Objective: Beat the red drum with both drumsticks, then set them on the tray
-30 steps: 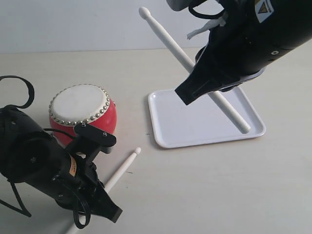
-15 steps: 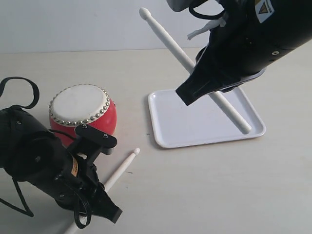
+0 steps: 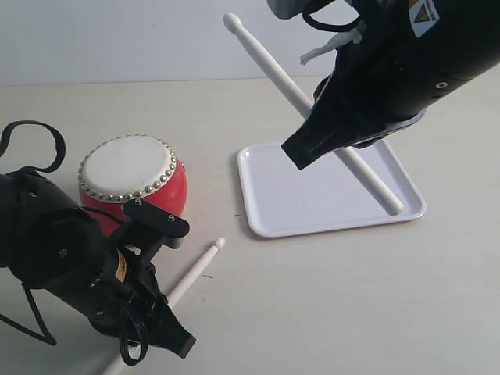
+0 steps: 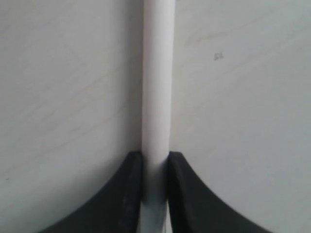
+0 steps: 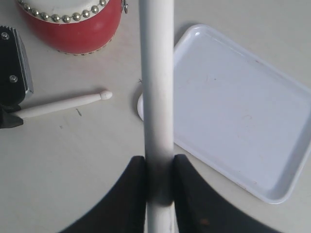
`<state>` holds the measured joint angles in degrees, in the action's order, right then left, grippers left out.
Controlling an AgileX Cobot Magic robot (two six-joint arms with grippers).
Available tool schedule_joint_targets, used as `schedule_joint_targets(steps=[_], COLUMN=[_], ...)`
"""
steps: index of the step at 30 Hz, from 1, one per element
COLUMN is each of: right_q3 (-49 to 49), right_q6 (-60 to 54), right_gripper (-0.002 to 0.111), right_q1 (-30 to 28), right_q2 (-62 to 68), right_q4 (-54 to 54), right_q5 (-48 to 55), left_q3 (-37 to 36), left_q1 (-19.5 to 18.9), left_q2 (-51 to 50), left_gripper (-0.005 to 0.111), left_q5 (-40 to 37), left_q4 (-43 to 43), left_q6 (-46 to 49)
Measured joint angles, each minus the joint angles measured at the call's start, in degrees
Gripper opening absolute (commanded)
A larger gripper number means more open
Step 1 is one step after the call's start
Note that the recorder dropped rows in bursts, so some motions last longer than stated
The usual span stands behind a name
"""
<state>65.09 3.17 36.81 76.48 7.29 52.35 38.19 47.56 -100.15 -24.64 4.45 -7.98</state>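
1. My left pincer is clenched on the first drumstick, held low over the surface, its tip near the red drum.
2. My right pincer is clenched on the second drumstick, which slants above the tray, well apart from the drum.

1. Left arm: low at the near left of the exterior view, its body slanting down toward the table surface.
2. Left gripper: two black jaws pressed against the left drumstick, one on each side, no gap visible.
3. Right arm: raised, entering from the upper right, wrist angled down and to the left.
4. Right gripper: jaws clamped on the right drumstick, which runs straight out between them.
5. In the exterior view the right gripper's separate fingers are hard to make out; the tip seems to point down-left.
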Motion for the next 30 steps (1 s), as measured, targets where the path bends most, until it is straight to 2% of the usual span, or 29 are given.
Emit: schedule_joint_targets(steps=[10, 23, 26, 30], right_q3=[0.0, 0.0, 0.0, 0.0], right_q6=[0.0, 0.0, 0.0, 0.0], right_gripper=[0.0, 0.0, 0.0, 0.0], right_q1=[0.0, 0.0, 0.0, 0.0], right_q2=[0.0, 0.21, 0.21, 1.57], right_q4=[0.0, -1.79, -2.14, -2.27], right_q5=[-0.21, -2.35, -2.35, -2.35], left_q3=[-1.1, -1.33, -1.33, 0.39], left_q1=[0.0, 0.0, 0.0, 0.0], left_q2=[3.73, 23.05, 27.29, 32.34], left_gripper=[0.0, 0.0, 0.0, 0.0], left_q5=[-0.07, -0.96, -3.16, -11.79], left_q4=[-0.55, -5.28, -7.97, -14.33], left_q6=[0.11, 0.23, 0.23, -2.85])
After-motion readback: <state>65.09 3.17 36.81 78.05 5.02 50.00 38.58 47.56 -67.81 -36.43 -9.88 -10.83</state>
